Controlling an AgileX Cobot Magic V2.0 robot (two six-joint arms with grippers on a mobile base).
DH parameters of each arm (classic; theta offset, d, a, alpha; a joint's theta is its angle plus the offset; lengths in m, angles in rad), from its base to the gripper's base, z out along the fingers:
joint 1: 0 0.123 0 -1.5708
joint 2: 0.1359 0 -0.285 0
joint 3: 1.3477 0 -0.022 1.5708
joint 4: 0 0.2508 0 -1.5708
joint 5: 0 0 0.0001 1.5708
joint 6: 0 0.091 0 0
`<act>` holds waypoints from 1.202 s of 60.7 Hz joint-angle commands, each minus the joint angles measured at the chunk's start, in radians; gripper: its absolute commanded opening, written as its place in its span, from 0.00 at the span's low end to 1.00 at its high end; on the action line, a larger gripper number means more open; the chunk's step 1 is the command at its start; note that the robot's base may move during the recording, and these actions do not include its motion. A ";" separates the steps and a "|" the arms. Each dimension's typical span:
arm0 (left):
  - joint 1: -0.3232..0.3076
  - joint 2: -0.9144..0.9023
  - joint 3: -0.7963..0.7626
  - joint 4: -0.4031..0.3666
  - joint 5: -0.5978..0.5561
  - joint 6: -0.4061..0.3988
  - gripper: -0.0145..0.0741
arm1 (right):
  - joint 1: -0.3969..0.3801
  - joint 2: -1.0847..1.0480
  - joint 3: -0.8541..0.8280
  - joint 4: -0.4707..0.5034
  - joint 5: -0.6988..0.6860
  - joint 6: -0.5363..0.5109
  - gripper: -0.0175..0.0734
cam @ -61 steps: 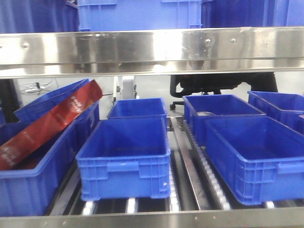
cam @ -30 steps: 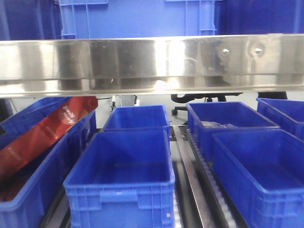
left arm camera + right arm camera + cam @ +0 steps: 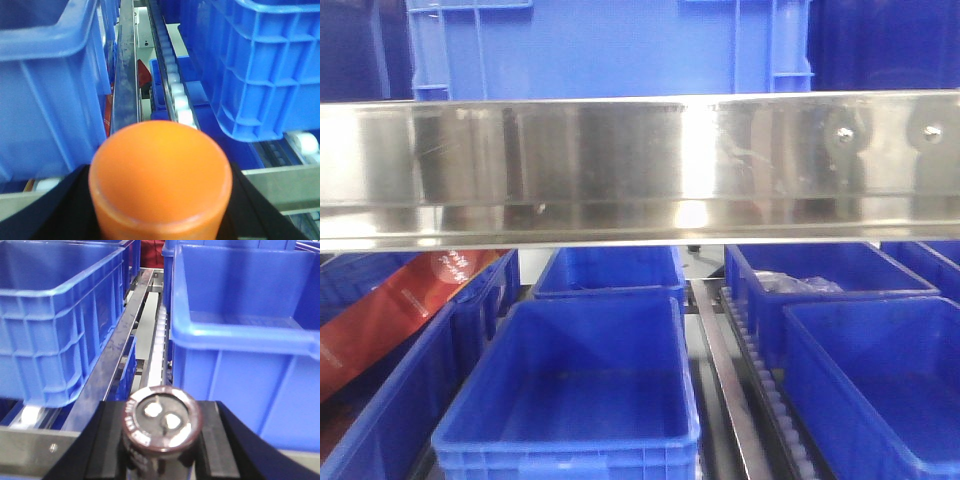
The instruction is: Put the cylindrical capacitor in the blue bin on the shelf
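- So, my right gripper (image 3: 162, 455) is pinched on the cylindrical capacitor (image 3: 162, 420). The black fingers (image 3: 107, 440) are snug on both sides, and the terminal end faces the wrist camera.
- That puts the capacitor in the air just off the front edge of the shelf (image 3: 640, 165), not in any bin yet.
- My left gripper (image 3: 160, 220) is clamped around an orange cylinder (image 3: 160, 175), also parked at the shelf's front edge and aimed between two bins.
- Step-wise I'd call this the carry-in: grasp done, drop not done.
- The closest target looks like the blue bin (image 3: 240, 335) ahead and a bit to the right. Its near rim sits higher than the capacitor in the right wrist view.
- Next move, I reckon: lift enough to clear that rim without hitting the tier above, push forward over the bin's floor, then spread the fingers.
- The main worries are clipping the rim, or letting go early so the thing drops onto the roller track (image 3: 159, 340) beside the bin.
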 commanded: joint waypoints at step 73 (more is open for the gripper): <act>-0.005 -0.002 0.000 -0.003 -0.028 0.002 0.04 | 0.001 -0.001 -0.009 -0.012 -0.030 0.000 0.04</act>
